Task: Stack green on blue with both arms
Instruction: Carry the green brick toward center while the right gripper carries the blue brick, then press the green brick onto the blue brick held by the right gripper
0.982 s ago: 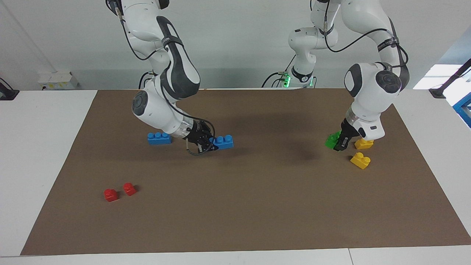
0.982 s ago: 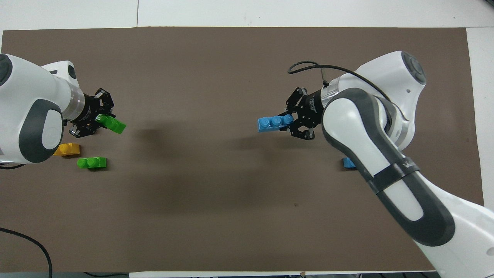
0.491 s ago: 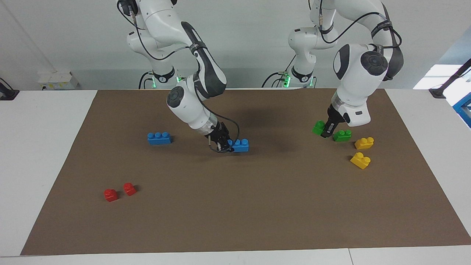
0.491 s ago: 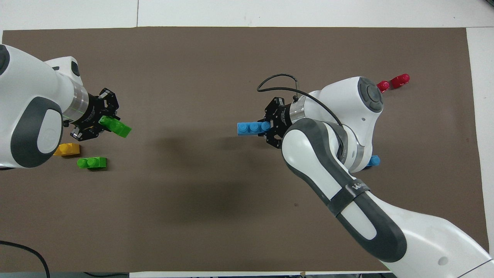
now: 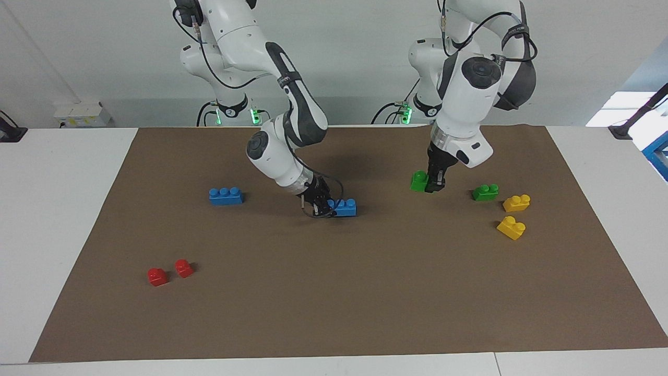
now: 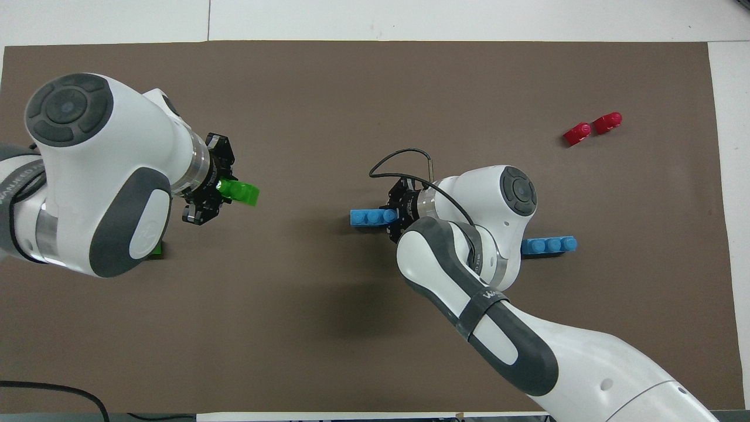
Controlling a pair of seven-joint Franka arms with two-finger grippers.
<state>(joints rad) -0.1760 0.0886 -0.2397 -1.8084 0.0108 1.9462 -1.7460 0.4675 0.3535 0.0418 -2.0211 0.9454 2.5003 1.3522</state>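
Observation:
My left gripper (image 5: 432,184) is shut on a green two-stud brick (image 5: 419,181) and holds it above the brown mat (image 5: 365,303); both also show in the overhead view, the gripper (image 6: 225,191) and the brick (image 6: 241,193). My right gripper (image 5: 325,209) is shut on one end of a blue three-stud brick (image 5: 345,207), low over the middle of the mat; I cannot tell whether it touches. They show from overhead too, the gripper (image 6: 394,217) and the brick (image 6: 371,217). A wide gap separates the two held bricks.
A second blue brick (image 5: 225,196) lies toward the right arm's end. A second green brick (image 5: 485,192) and two yellow bricks (image 5: 516,202) (image 5: 511,227) lie toward the left arm's end. Two small red bricks (image 5: 157,276) (image 5: 183,268) lie farther from the robots.
Both arms have carried their bricks toward the middle of the mat. The left gripper has lifted the green brick away from the yellow bricks. The gap between the bricks has shrunk.

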